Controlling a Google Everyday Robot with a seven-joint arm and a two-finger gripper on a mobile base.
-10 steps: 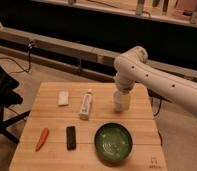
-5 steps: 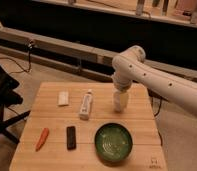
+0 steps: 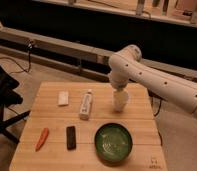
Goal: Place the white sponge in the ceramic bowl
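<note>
The white sponge (image 3: 63,98) lies flat near the far left of the wooden table (image 3: 47,120). The ceramic bowl (image 3: 113,142), dark green with pale swirls inside, sits at the front right and holds nothing. My white arm comes in from the right and bends down over the table's far right part. The gripper (image 3: 119,93) hangs at its lower end, just above a white cup (image 3: 119,103), well to the right of the sponge and behind the bowl.
A long white printed tube (image 3: 86,104) lies between the sponge and the cup. An orange carrot (image 3: 42,138) and a black bar (image 3: 71,137) lie at the front left. A dark chair (image 3: 2,100) stands left of the table.
The arm has shifted slightly left over the white cup. The things on the table have not moved.
</note>
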